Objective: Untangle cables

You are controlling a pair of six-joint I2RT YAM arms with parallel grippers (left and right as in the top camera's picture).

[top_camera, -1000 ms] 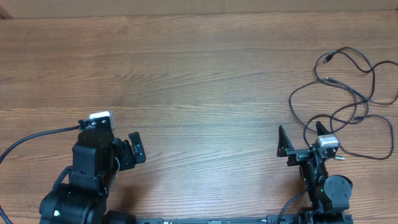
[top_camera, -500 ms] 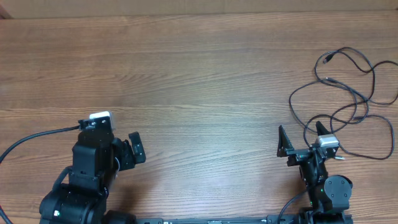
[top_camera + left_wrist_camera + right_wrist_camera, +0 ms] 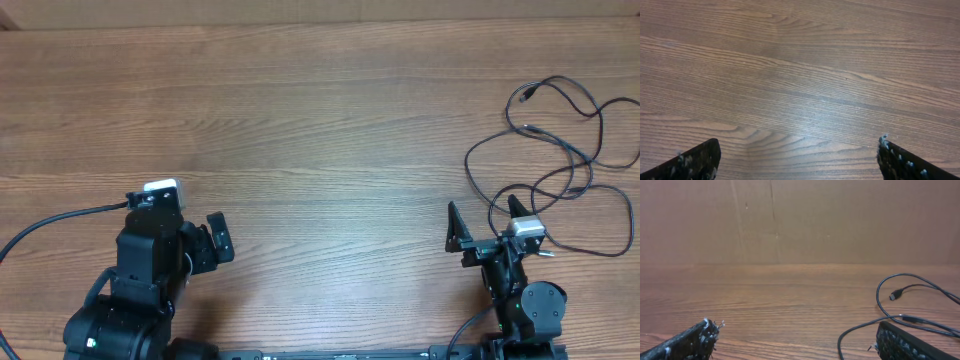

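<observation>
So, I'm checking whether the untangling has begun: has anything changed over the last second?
Nothing visibly changed. The cables lie in the same loose loops on the right of the table, untouched. The left gripper and right gripper stay put, jaws open and empty.

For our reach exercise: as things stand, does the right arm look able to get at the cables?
Probably yes: the cables lie loose on the table just beside the open right pincer, nothing covering them.

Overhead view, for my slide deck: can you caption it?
With left gripper and right gripper open, tangled black cables loop at the right of the table.
</observation>
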